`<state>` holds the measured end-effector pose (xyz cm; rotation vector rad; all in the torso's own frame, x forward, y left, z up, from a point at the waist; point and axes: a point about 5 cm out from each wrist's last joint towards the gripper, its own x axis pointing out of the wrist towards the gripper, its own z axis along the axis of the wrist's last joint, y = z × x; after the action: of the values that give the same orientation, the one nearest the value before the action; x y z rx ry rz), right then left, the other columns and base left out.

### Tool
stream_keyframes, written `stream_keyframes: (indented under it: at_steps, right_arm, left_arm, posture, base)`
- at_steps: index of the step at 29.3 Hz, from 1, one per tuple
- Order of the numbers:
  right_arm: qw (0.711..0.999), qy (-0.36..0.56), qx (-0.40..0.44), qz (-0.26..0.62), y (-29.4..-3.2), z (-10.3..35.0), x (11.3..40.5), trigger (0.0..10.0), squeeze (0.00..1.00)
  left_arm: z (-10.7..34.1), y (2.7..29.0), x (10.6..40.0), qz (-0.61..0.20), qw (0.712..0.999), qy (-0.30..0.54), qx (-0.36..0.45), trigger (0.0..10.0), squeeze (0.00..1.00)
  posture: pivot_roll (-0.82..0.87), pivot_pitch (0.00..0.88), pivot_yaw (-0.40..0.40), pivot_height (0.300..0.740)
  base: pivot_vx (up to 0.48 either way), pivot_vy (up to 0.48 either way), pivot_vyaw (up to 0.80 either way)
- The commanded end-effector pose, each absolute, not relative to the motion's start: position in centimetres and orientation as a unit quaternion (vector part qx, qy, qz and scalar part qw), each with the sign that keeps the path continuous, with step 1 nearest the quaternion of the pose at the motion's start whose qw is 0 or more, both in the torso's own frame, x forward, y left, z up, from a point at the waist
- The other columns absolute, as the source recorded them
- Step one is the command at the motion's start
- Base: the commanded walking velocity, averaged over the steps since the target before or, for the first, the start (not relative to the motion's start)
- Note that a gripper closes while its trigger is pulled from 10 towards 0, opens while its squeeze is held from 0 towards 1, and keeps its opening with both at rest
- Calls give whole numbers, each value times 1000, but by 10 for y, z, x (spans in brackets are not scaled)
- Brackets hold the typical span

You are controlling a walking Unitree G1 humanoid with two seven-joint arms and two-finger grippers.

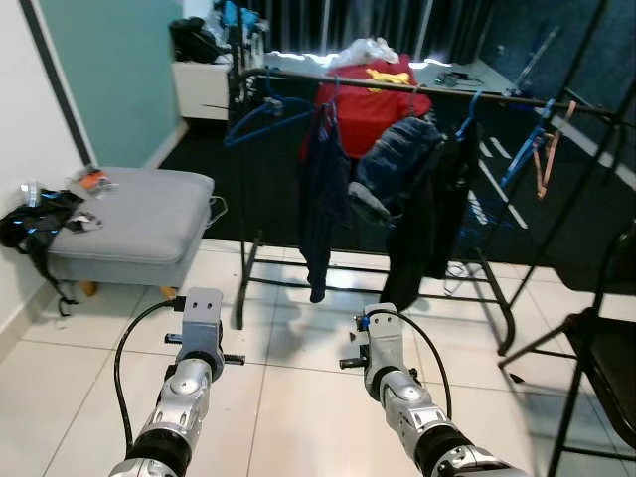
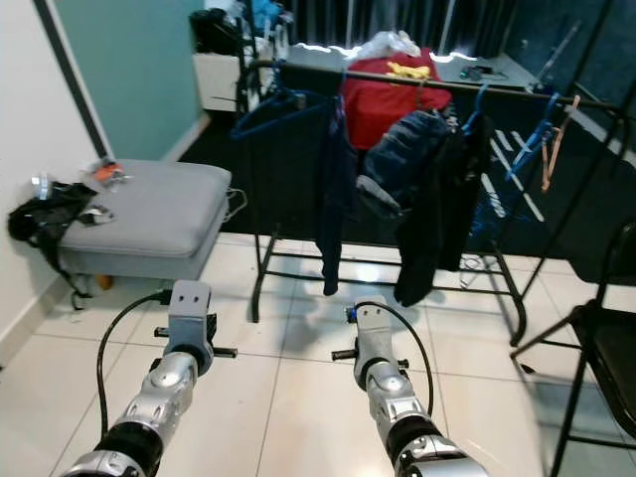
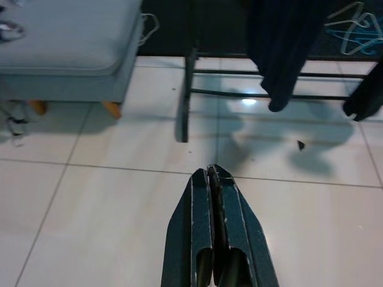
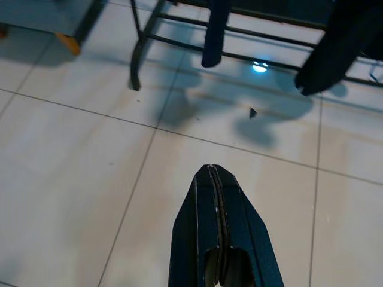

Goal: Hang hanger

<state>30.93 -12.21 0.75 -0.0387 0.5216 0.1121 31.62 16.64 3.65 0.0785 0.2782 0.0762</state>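
My left gripper [image 3: 212, 173] and right gripper [image 4: 210, 170] hang over bare tile, fingers pressed together, holding nothing. 1 blue hanger [image 1: 266, 117] hangs at the upper left of the frame on the clothes rack [image 1: 517, 96], beside dark garments [image 1: 323, 194].

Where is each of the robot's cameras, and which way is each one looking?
Left eye view: on the head, looking forward and down at the clothes rack and grey ottoman; both silver arms show.
Right eye view: beside it, same scene, both arms again.
Left wrist view: on the left arm, looking along the shut left gripper at the floor tiles.
Right wrist view: on the right arm, looking along the shut right gripper at the tiles.
Shared: both wrist views see the rack's legs and hanging dark clothes.
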Motion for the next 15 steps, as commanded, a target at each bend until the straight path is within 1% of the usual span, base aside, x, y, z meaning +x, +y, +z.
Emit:
stream_keyframes:
  at_steps: [1, 15]
  right_arm:
    - [967, 246, -18, 59, -121, 11, 312, 10000, 0]
    - [968, 242, -17, 57, -122, 12, 312, 10000, 0]
  left_arm:
    - [39, 164, 317, 34, 990, 129, 34, 10000, 0]
    - [41, 165, 318, 32, 991, 126, 34, 10000, 0]
  posture:
    - [33, 0, -38, 740]
    - [35, 0, -37, 740]
  base:
    - [401, 0, 0]
    - [413, 0, 0]
